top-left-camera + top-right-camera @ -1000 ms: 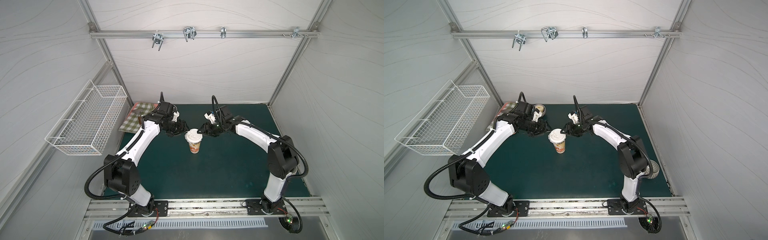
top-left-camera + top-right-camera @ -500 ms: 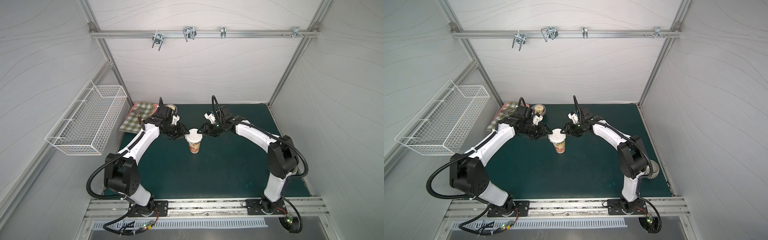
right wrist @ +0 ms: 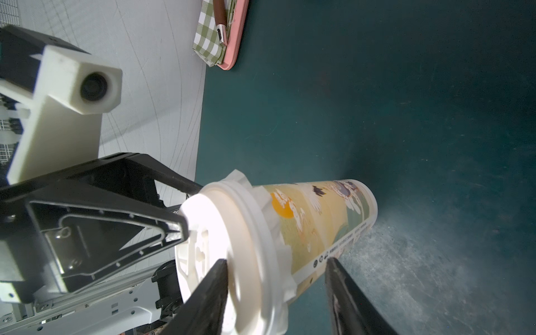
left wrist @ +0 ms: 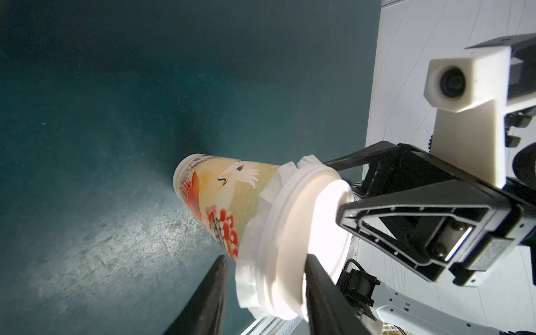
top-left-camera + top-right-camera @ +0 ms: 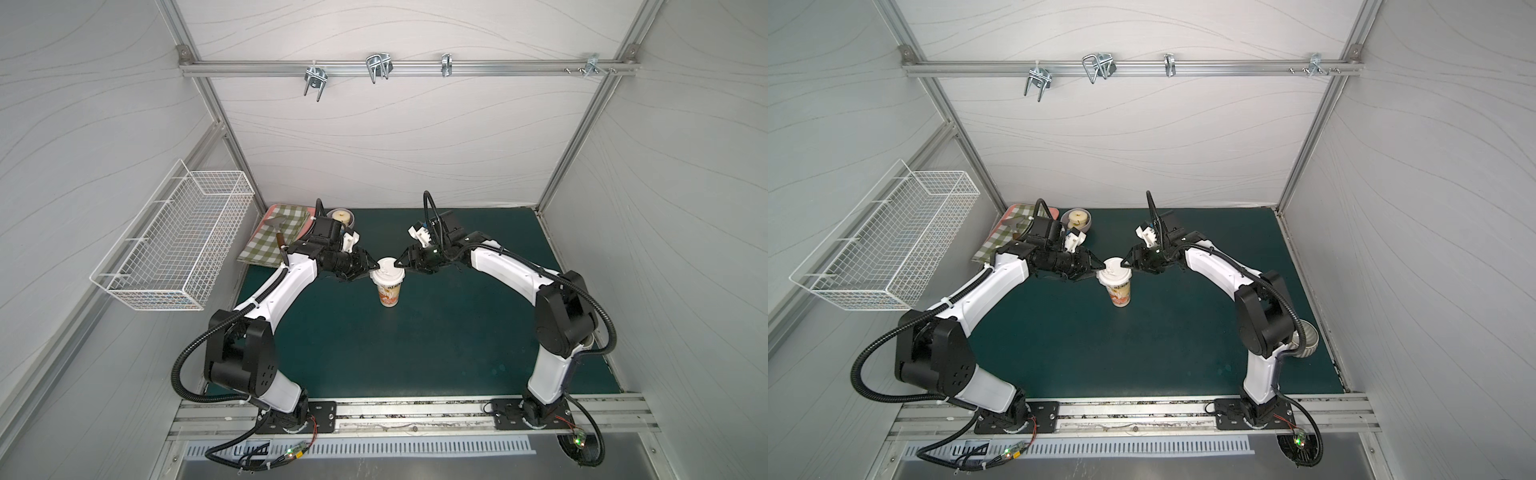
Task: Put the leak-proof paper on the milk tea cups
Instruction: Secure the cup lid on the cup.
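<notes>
White panelled walls box in a dark green mat (image 5: 415, 353). A metal rail of hooks (image 5: 395, 68) runs across the upper middle of the frame, and a wire basket (image 5: 174, 241) hangs at the left.

Just below the centre in both top views, the milk tea cup (image 5: 389, 291) (image 5: 1120, 293) stands upright on the mat under a white domed lid (image 5: 387, 268). The leak-proof paper (image 4: 246, 290) is already on the cup, trapped beneath the lid. Its crinkled edge sticks out as a frill below the lid's rim and folds down against the printed wall.

The left gripper (image 5: 371, 269) meets the lid from the left of the frame and the right gripper (image 5: 402, 266) from the right. In the left wrist view, the left gripper's fingers (image 4: 211, 290) bracket the lid's rim and the frill with little room to spare. One lies on the lid's top and the other just beside the cup's wall; whether they actually pinch cannot be told. In the right wrist view, the right gripper's jaws stand parted. One finger (image 3: 211, 290) lies over the lid's top, the other stands clear of the cup's wall, and nothing is held.

At the mat's upper left lies a checked cloth (image 5: 286, 245) on a pink tray (image 3: 236, 43), with a small bowl (image 5: 340, 216) just to its right. In a top view, a striped mug (image 5: 1308, 338) shows at the mat's right edge, behind the right arm.
</notes>
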